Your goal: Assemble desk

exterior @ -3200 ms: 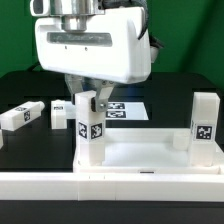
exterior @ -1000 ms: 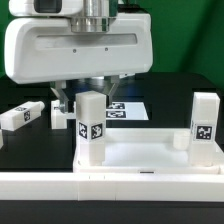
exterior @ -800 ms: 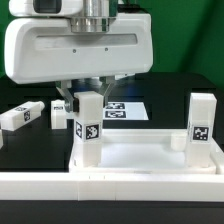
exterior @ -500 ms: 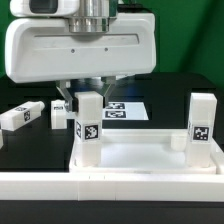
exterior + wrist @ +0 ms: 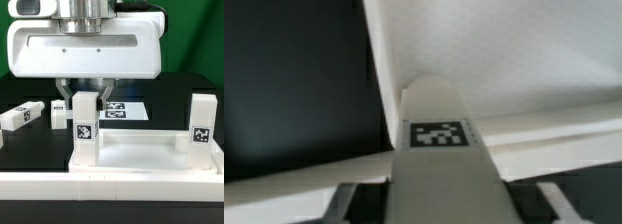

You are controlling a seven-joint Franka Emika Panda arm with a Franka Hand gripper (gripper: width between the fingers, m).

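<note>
The desk top (image 5: 140, 155) lies flat in the foreground, a white tray with a raised rim. One white leg (image 5: 84, 125) stands upright at its corner on the exterior view's left, and my gripper (image 5: 84, 100) is shut on that leg's upper part. In the wrist view the same leg (image 5: 441, 140) runs between my two fingers (image 5: 363, 200), with the desk top (image 5: 509, 60) below it. A second leg (image 5: 203, 125) stands upright at the corner on the exterior view's right. Two loose legs (image 5: 22, 115) (image 5: 60, 112) lie on the black table to the left.
The marker board (image 5: 126, 108) lies flat on the table behind the desk top. A low white wall (image 5: 110, 195) runs along the front edge, right against the desk top. Black table (image 5: 295, 80) shows beside the tray in the wrist view.
My hand has turned about the vertical since the earliest frame, and the held leg has turned with it. The desk top and the right leg have shifted slightly.
</note>
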